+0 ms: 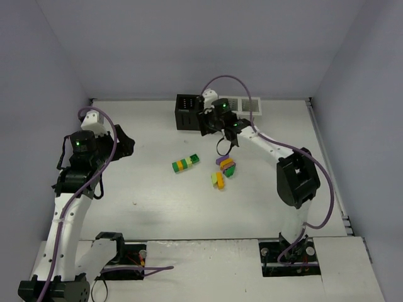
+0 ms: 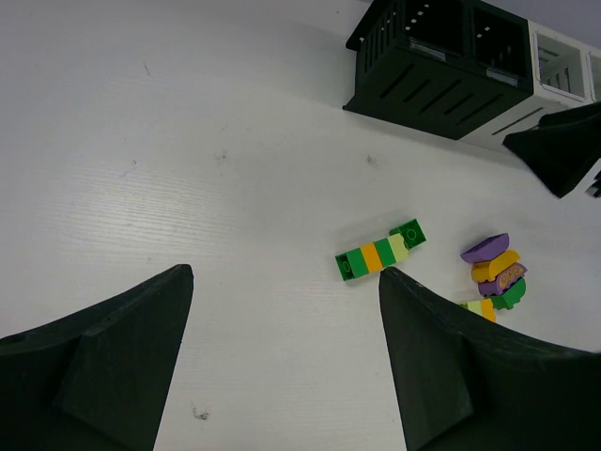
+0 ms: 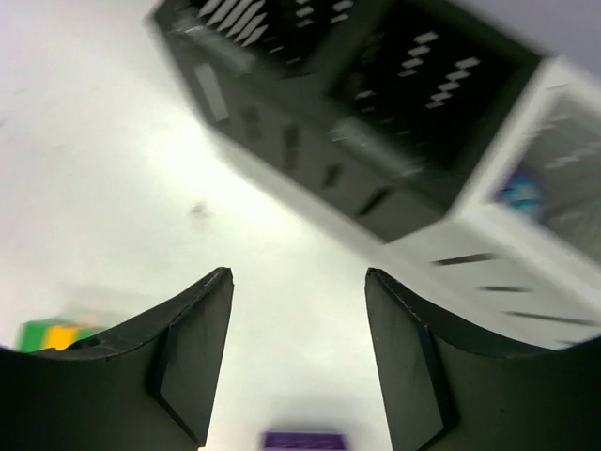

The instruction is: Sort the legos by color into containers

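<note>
the right gripper (image 1: 209, 121) hung just in front of the row of bins, its jaws part open with nothing between them, while every loose brick lay on the white table (image 1: 126, 201), toward the arm bases from it. in the right wrist view a purple brick (image 3: 302, 440) showed at the bottom edge, below the gap between the fingers (image 3: 183, 362), so a next pick would likely have called for a pull back and down rather than a reach forward. that brick seemed to belong to a stacked cluster (image 1: 225, 166) of purple, orange and green pieces, with an orange-yellow pair (image 1: 218, 180) just beside it; the right arm was the nearer to both. a joined strip (image 1: 186, 163) of dark green, orange and lime lay left of the cluster, between the 2 arms, its long axis running across the table with the right end tipped slightly away. the left gripper (image 2: 282, 357) stood wide open and empty, well apart from the strip, which lay ahead and to the right of its jaws. of the containers, the black bin's 2 compartments were too dark inside to judge; a white bin (image 3: 512, 249) held a small blurred blue-purple thing, shape unclear.
</note>
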`<move>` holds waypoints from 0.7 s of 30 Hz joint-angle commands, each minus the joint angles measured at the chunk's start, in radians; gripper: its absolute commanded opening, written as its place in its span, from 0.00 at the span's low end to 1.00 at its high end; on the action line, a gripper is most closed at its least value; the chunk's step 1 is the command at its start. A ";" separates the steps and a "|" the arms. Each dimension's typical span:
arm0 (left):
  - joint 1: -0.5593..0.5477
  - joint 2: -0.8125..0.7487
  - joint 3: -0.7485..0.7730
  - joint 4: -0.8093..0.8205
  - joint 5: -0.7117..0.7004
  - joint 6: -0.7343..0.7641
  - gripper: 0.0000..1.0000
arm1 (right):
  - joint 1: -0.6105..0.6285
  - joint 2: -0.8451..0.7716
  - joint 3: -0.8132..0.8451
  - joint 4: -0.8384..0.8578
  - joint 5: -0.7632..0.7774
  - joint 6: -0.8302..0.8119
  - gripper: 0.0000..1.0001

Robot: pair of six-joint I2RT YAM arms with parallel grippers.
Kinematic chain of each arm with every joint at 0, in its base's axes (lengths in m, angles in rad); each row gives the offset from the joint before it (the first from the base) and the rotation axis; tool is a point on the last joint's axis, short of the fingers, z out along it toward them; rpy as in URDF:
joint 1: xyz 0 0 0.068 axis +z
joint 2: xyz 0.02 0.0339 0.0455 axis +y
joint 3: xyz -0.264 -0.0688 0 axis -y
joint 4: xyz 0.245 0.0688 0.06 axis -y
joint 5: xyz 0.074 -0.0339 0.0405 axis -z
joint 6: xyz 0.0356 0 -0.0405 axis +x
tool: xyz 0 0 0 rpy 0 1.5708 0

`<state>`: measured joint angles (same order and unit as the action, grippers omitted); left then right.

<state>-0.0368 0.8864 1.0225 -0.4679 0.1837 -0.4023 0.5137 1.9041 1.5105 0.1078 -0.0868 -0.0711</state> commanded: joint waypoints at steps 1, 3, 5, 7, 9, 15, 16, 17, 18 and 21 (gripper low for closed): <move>0.009 -0.001 0.042 0.043 0.014 -0.004 0.74 | 0.055 -0.047 -0.045 0.064 0.059 0.118 0.56; 0.009 -0.004 0.042 0.043 0.014 -0.004 0.74 | 0.084 -0.021 -0.064 0.066 0.074 0.174 0.57; 0.009 -0.003 0.042 0.043 0.014 -0.006 0.74 | 0.112 0.010 -0.072 0.066 0.084 0.214 0.57; 0.009 -0.003 0.042 0.043 0.014 -0.006 0.74 | 0.129 0.044 -0.078 0.067 0.122 0.238 0.57; 0.009 -0.003 0.042 0.041 0.016 -0.006 0.74 | 0.147 0.065 -0.084 0.076 0.133 0.263 0.56; 0.008 -0.003 0.044 0.043 0.017 -0.006 0.74 | 0.166 0.139 -0.082 0.104 0.114 0.294 0.54; 0.009 -0.003 0.042 0.043 0.017 -0.006 0.74 | 0.169 0.156 -0.081 0.105 0.111 0.294 0.54; 0.009 -0.003 0.042 0.043 0.020 -0.006 0.74 | 0.170 0.162 -0.079 0.107 0.105 0.294 0.54; 0.009 -0.003 0.042 0.043 0.019 -0.006 0.74 | 0.178 0.176 -0.079 0.107 0.105 0.291 0.54; 0.009 -0.003 0.042 0.043 0.022 -0.007 0.74 | 0.186 0.190 -0.085 0.115 0.101 0.295 0.53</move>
<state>-0.0368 0.8864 1.0225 -0.4675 0.1875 -0.4023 0.6830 2.1094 1.4216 0.1513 0.0032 0.2039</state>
